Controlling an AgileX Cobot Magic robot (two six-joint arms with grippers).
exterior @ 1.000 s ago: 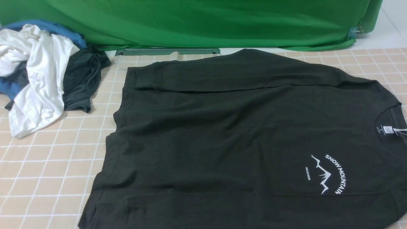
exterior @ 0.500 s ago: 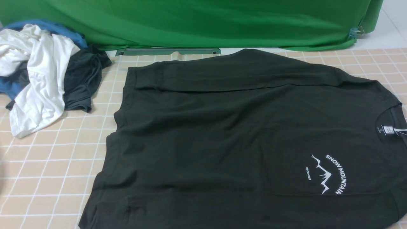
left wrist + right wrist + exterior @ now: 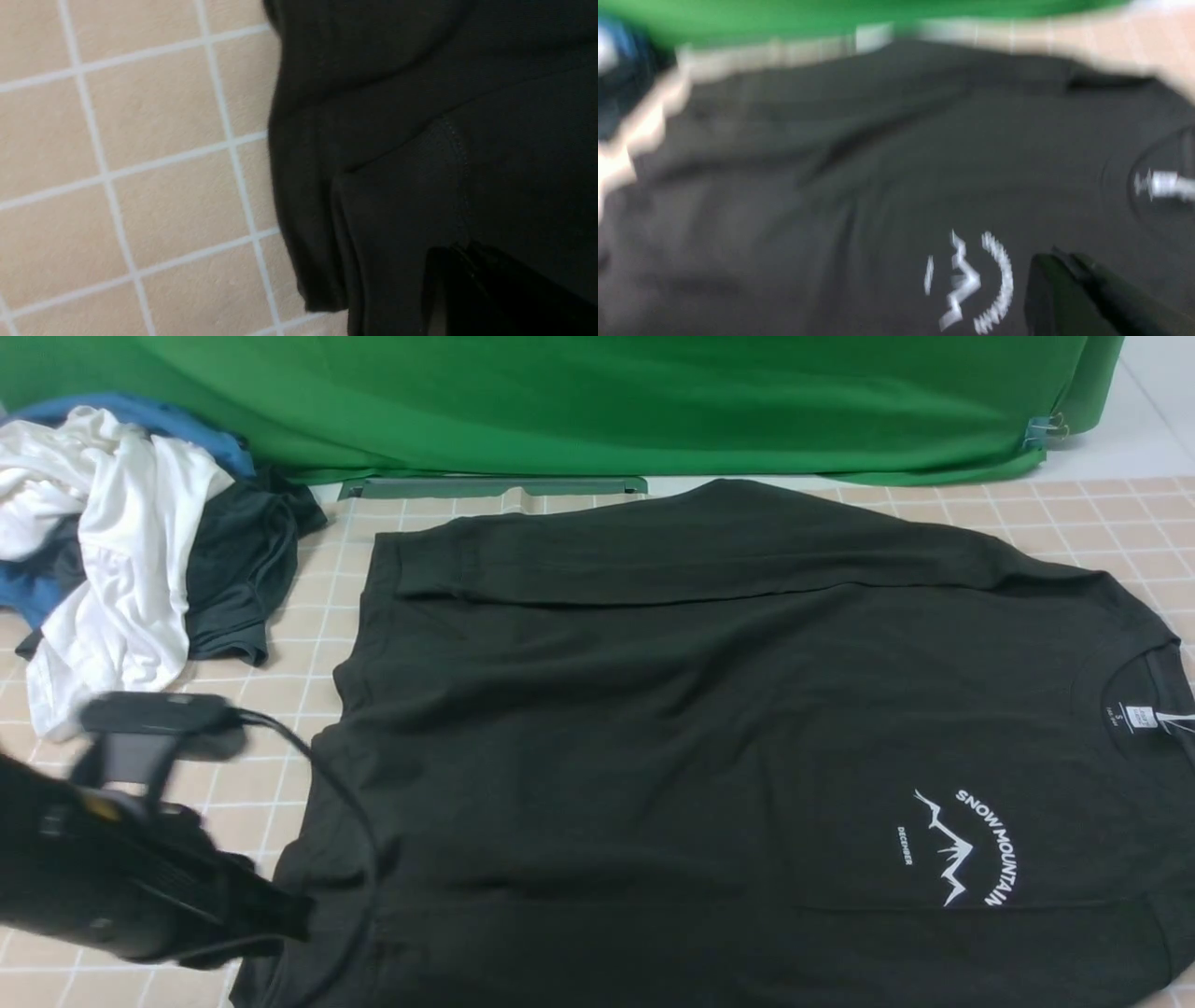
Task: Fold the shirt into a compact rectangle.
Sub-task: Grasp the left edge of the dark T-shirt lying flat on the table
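Where only checked cloth showed before, the left tool [image 3: 467,249], closed and empty, now nears the black shirt [image 3: 653,737].

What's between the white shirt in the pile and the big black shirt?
Just bare checked tablecloth and, nearest the white shirt, some dark cloth; the front view shows it, left of the black shirt.

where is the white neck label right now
In the front view, the white neck label sits inside the black shirt's collar, near the right edge, beyond the mountain print.
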